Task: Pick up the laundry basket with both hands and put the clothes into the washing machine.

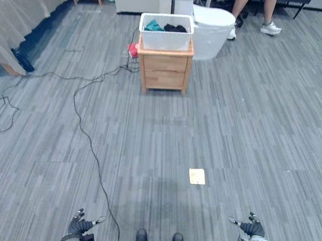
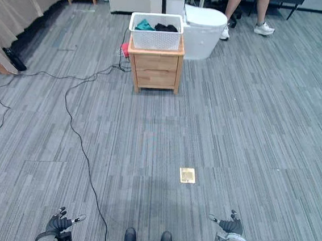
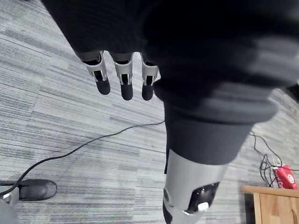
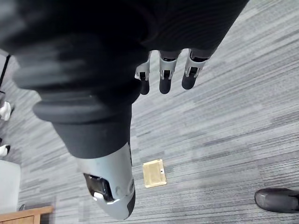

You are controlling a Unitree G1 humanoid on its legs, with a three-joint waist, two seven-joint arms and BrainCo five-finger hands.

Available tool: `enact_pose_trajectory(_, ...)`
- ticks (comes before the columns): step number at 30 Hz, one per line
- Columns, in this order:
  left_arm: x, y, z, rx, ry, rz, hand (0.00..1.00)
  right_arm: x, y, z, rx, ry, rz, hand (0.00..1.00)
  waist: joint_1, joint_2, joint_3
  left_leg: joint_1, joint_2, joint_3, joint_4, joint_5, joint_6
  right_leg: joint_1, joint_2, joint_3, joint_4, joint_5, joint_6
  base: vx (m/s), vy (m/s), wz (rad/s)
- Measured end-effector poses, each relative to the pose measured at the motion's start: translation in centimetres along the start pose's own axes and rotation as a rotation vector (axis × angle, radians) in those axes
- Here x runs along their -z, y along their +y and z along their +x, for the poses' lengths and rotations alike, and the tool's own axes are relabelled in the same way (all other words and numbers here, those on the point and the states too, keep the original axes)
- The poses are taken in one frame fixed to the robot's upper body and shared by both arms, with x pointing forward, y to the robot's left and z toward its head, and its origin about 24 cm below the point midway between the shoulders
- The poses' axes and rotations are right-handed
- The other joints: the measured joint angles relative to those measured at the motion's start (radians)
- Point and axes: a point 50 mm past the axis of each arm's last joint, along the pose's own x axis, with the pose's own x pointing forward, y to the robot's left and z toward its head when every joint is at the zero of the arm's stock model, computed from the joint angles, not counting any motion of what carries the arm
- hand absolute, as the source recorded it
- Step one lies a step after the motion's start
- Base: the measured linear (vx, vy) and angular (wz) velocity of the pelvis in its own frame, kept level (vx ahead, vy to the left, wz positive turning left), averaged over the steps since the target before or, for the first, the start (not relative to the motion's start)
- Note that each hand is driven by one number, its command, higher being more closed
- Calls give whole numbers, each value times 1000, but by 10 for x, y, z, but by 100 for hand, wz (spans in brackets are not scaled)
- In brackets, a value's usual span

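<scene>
Laundry basket [image 1: 165,39] on nightstand [image 1: 164,71], clothes [image 1: 175,28] partly hidden by its wall; left hand [image 1: 80,225], right hand [image 1: 251,228]: fingers apart.

Shows left hand [image 2: 58,224] and right hand [image 2: 231,225] empty with fingers spread, laundry basket [image 2: 155,37] of clothes [image 2: 165,27] far ahead of those fingers on a wooden nightstand [image 2: 154,71], washing machine [image 2: 204,28] just beyond, floor plate [image 2: 187,175] nearer the right fingers.

One laundry basket [image 1: 165,40], perhaps two garments [image 1: 175,28], one washing machine [image 1: 212,31], one floor plate [image 1: 197,176], one person [image 1: 269,11]
</scene>
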Motion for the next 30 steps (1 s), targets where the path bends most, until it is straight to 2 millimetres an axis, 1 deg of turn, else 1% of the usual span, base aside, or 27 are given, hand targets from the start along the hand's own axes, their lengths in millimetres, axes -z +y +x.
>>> enact_pose_trajectory(2, -7, -1, 2, -4, -20, -13, 0, 0, 4, 0, -16, 0, -10, 0, 0, 2, 7, 26, 27, -2, 4, -27, -9, -50, 1, -31, -66, -12, -2, 329, -6, -4)
enact_pose_trajectory(4, -20, -3, 7, 0, -56, -24, 0, -3, 5, 1, -16, -10, -12, 0, -6, 4, 35, 84, 49, -19, -26, -43, -24, -71, 16, -62, -237, 27, 0, 425, -53, 17)
enact_pose_trajectory(6, -32, -7, 11, 3, -89, -36, 0, -8, 4, 2, -13, -22, -14, 0, -49, -6, 60, 163, 59, -59, -89, -39, -47, -86, 15, -81, -500, 162, 20, 557, -135, 59)
enact_pose_trajectory(7, -37, -9, 12, 1, -101, -39, 0, -7, 0, 2, -4, -20, -18, 0, -60, -20, 66, 210, 56, -72, -121, -50, -72, -115, 0, -74, -564, 217, 24, 604, -195, 65)
enact_pose_trajectory(8, -38, -11, 12, 1, -104, -43, 0, -4, -2, 1, 3, -14, -23, 0, -65, -22, 64, 244, 63, -82, -131, -64, -91, -128, -1, -59, -558, 231, 10, 746, -264, 60)
enact_pose_trajectory(9, -38, -14, 12, 7, -104, -47, 0, -3, -5, 1, 7, -11, -27, 0, -76, -20, 65, 266, 85, -101, -114, -77, -101, -138, 1, -38, -478, 304, -3, 642, -256, 55)
enact_pose_trajectory(10, -36, -19, 11, 19, -100, -56, 0, -2, -4, 0, 4, -14, -26, 0, -82, 4, 66, 246, 111, -111, -11, -73, -115, -159, 6, -63, -353, 264, -61, 654, -274, 47)
enact_pose_trajectory(11, -35, -21, 10, 24, -98, -67, 0, -3, -3, -1, 1, -20, -21, 0, -78, 15, 68, 215, 131, -108, 84, -59, -140, -151, 14, -76, -319, 229, -92, 660, -330, 43)
enact_pose_trajectory(12, -31, -26, 8, 24, -86, -113, 0, -7, -1, -4, -7, -50, -8, 0, -76, 42, 85, 117, 186, -108, 374, 24, -209, -88, 39, -103, -287, 164, -126, 692, -365, 21)
enact_pose_trajectory(13, -22, -28, 2, 21, -67, -154, 0, -13, 0, -6, -16, -81, -1, 0, -65, 72, 87, -4, 253, -114, 687, 153, -237, -4, 88, -114, -298, 121, -144, 704, -353, 0)
enact_pose_trajectory(14, -18, -28, 0, 22, -60, -167, 0, -17, 1, -6, -18, -98, 11, 0, -49, 79, 87, -54, 282, -107, 814, 149, -237, 41, 113, -113, -309, 106, -152, 702, -288, -39)
enact_pose_trajectory(15, -18, -29, -2, 37, -63, -173, 0, -25, 5, -7, -30, -132, 26, 0, -26, 67, 93, -134, 302, -75, 974, 132, -214, 115, 134, -101, -328, 92, -169, 803, -271, -38)
enact_pose_trajectory(16, -22, -31, -3, 44, -81, -181, 0, -31, 6, -8, -31, -156, 38, 0, -15, 54, 95, -220, 307, -43, 1023, 106, -170, 199, 143, -98, -382, 92, -169, 798, -261, -21)
enact_pose_trajectory(17, -24, -31, -3, 46, -91, -184, 0, -33, 6, -8, -28, -166, 43, 0, -7, 47, 97, -256, 306, -17, 1015, 92, -149, 247, 145, -94, -422, 92, -169, 657, -214, -5)
enact_pose_trajectory(18, -29, -32, -4, 49, -110, -188, 0, -36, 6, -9, -26, -176, 51, 0, 10, 30, 94, -305, 306, 57, 954, 68, -138, 330, 148, -73, -497, 92, -168, 517, -145, -22)
enact_pose_trajectory(19, -32, -32, -4, 50, -124, -190, 0, -39, 7, -9, -26, -187, 53, 0, 26, 22, 92, -336, 302, 125, 822, 63, -130, 394, 149, -54, -555, 91, -164, 604, -135, -34)
enact_pose_trajectory(20, -33, -32, -4, 50, -127, -190, 0, -40, 7, -9, -27, -189, 52, 0, 34, 21, 93, -347, 297, 149, 740, 62, -129, 420, 150, -45, -574, 89, -162, 708, -105, -41)
enact_pose_trajectory(21, -32, -31, -4, 47, -126, -189, 0, -43, 8, -8, -32, -194, 51, 0, 37, 21, 93, -361, 274, 173, 544, 64, -129, 467, 149, -26, -603, 83, -152, 704, -22, -45)
enact_pose_trajectory(22, -31, -31, -5, 47, -122, -190, 0, -44, 9, -7, -31, -198, 48, 0, 42, 19, 92, -363, 245, 174, 345, 85, -151, 504, 142, -8, -615, 65, -123, 592, 35, -48)
enact_pose_trajectory(23, -31, -32, -5, 49, -122, -191, 0, -44, 8, -7, -29, -198, 44, 0, 44, 17, 90, -362, 229, 173, 247, 98, -169, 525, 138, 0, -623, 55, -108, 597, 113, -51)
enact_pose_trajectory(24, -29, -34, -6, 52, -117, -197, 0, -41, 4, -7, -15, -188, 42, 0, 53, 25, 85, -350, 200, 162, 76, 152, -149, 568, 136, 13, -641, 38, -79, 598, 181, -51)
enact_pose_trajectory(25, -27, -34, -6, 51, -110, -198, 0, -31, -1, -6, 0, -152, 29, 0, 62, 36, 69, -348, 185, 161, -11, 202, -114, 606, 132, 20, -649, 8, -37, 596, 217, -52)
enact_pose_trajectory(26, -23, -32, -7, 44, -100, -195, 0, -26, -4, -6, 7, -132, 24, 0, 63, 43, 56, -347, 176, 153, -24, 246, -82, 625, 129, 28, -650, -12, -21, 607, 275, -66)
enact_pose_trajectory(27, -16, -23, -8, 24, -80, -174, 0, -14, 0, -7, -2, -86, 26, 0, 69, 13, 21, -345, 143, 139, 18, 381, -33, 646, 91, 46, -631, -53, 7, 612, 272, -30)
enact_pose_trajectory(28, -17, -19, -6, 18, -80, -160, 0, -5, 7, -8, -13, -52, 39, 0, 55, -34, 0, -355, 106, 156, 66, 323, -8, 632, 36, 37, -573, -66, 19, 632, 256, -12)
enact_pose_trajectory(29, -20, -23, -5, 33, -87, -151, 0, 3, 7, -10, -9, -26, 51, 0, 55, -51, -8, -353, 83, 155, 105, 276, 2, 591, 4, 37, -458, -62, 23, 638, 250, 37)
enact_pose_trajectory(30, -21, -28, -5, 55, -88, -135, 0, 12, 7, -12, -3, 9, 65, 0, 54, -61, -10, -335, 56, 143, 154, 213, 10, 510, -35, 39, -232, -24, 51, 648, 273, 42)
